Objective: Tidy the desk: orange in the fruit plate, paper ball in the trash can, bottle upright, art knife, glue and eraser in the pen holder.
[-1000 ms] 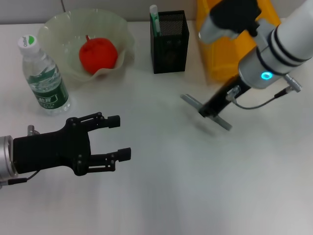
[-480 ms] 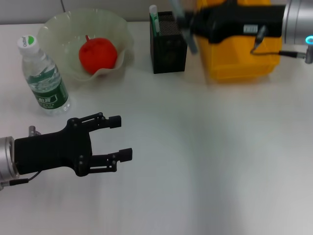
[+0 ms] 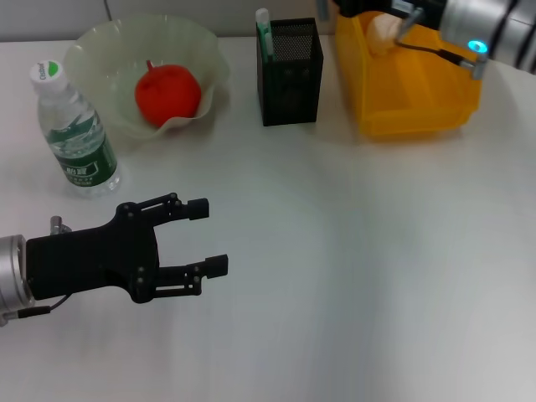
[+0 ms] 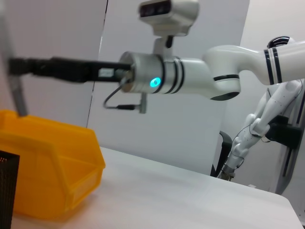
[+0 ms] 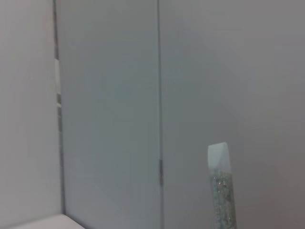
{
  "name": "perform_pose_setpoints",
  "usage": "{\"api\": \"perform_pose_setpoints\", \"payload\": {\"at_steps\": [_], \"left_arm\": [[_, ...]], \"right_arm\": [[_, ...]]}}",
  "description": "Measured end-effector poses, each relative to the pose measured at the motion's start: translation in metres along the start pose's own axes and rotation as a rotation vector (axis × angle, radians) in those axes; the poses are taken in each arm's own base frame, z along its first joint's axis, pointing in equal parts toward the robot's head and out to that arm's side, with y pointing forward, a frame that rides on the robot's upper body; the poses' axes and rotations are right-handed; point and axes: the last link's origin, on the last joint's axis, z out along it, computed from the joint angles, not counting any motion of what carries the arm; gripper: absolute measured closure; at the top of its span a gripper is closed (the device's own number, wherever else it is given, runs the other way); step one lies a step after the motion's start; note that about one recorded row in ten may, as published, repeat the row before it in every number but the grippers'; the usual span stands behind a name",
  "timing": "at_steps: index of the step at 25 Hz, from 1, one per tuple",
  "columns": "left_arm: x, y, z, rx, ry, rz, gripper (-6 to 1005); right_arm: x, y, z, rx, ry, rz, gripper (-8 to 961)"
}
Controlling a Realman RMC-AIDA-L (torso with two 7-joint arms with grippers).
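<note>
1. R gripper (image 4: 16,71): high above the trash can (image 3: 414,92), near the pen holder (image 3: 289,71); clenched on the art knife (image 4: 12,76), long axis roughly vertical.
2. Pen holder lies just left of the knife, R arm nearer.
3. L gripper (image 3: 205,239): idle, released, low over the desk (image 3: 352,276).

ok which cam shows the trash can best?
Head view: most of the yellow trash can shows at the table's far right, its inside visible with a pale paper ball in it. The left wrist view shows only its side and rim. The right wrist view shows none of it.
</note>
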Motion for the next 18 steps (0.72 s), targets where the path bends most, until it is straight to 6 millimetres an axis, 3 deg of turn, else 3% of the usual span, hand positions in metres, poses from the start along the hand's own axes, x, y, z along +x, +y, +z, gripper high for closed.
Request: {"api": "perform_pose_setpoints", "payload": {"at_steps": [2, 7, 18], "left_arm": [[0.0, 0.0, 0.0, 0.0, 0.0, 0.002, 156], [0.0, 0.0, 0.001, -0.002, 0.002, 0.009, 156], [0.001, 0.0, 0.002, -0.009, 0.004, 0.015, 155]], "right_arm": [[0.007, 0.001, 0.014, 0.035, 0.049, -0.023, 823], [0.017, 0.0, 0.027, 0.088, 0.115, -0.039, 812], [0.026, 0.003, 0.03, 0.101, 0.148, -0.002, 743]]}}
